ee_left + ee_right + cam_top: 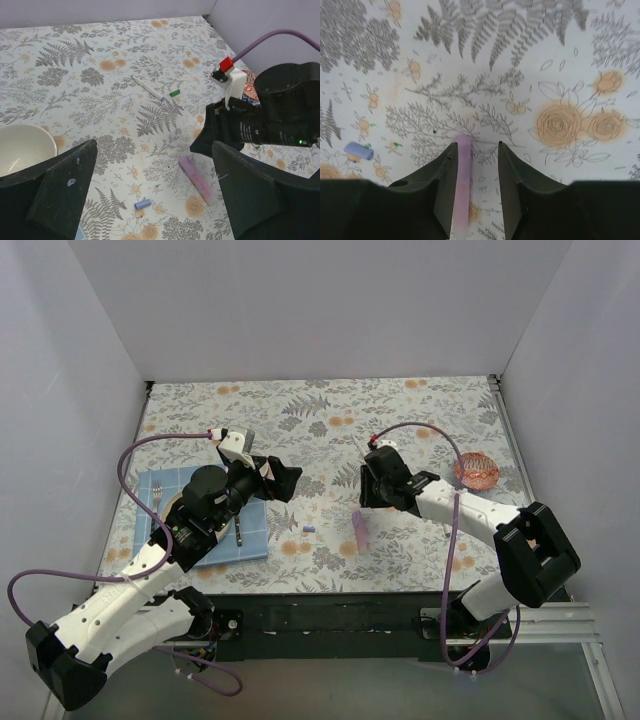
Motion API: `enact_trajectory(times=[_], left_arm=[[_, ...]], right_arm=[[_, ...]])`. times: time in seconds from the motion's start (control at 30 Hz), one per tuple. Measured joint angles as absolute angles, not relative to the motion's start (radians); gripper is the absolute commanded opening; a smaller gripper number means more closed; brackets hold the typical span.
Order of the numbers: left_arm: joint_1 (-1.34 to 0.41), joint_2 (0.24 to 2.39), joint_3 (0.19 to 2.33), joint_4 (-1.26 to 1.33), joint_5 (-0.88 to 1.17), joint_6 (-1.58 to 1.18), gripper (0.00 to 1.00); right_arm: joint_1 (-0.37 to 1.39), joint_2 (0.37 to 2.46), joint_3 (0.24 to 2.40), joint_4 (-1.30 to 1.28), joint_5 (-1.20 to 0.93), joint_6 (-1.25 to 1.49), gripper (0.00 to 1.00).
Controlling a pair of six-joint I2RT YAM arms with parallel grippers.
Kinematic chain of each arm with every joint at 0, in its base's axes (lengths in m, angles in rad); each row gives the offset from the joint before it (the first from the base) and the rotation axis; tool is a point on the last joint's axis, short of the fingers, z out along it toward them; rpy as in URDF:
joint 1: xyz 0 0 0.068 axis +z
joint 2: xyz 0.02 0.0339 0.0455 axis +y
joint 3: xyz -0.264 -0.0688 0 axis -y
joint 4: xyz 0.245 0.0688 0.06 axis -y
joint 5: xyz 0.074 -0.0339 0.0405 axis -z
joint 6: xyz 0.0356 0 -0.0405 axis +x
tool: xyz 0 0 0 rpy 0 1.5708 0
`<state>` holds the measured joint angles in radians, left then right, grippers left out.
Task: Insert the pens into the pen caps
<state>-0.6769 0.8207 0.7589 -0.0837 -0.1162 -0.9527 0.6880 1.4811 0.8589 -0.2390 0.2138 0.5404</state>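
A thick pink pen (462, 180) lies on the floral tablecloth near the fingers of my right gripper (477, 147). The jaws stand apart: the pen rests on the table, clear of both fingers. From above, the pink pen (358, 530) sits just below the right gripper (364, 504). A small purple cap (142, 204) lies left of the pink pen (196, 179), which looks blurred here. Farther back lie a slim white pen (148, 88) and a green cap (174, 93). My left gripper (154, 145) hovers wide open above the table, holding nothing.
A white bowl (25, 147) sits at the left. A blue cloth (250, 535) with a fork lies under my left arm. A red round object (476, 471) sits at the right. White walls close in three sides.
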Motion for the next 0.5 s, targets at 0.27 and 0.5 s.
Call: enact_trajectory(times=[0.27,0.5], left_arm=[[-0.677,0.804,0.759,-0.085,-0.123,-0.953,0.98],[-0.677,0.785,0.759,-0.082,-0.131,-0.953,0.98]], right_arm=[[0.665,1.639,1.091,-0.203,0.314,0.275,0.40],[0.616,1.863,1.235,-0.207,0.295,0.066,0.39]])
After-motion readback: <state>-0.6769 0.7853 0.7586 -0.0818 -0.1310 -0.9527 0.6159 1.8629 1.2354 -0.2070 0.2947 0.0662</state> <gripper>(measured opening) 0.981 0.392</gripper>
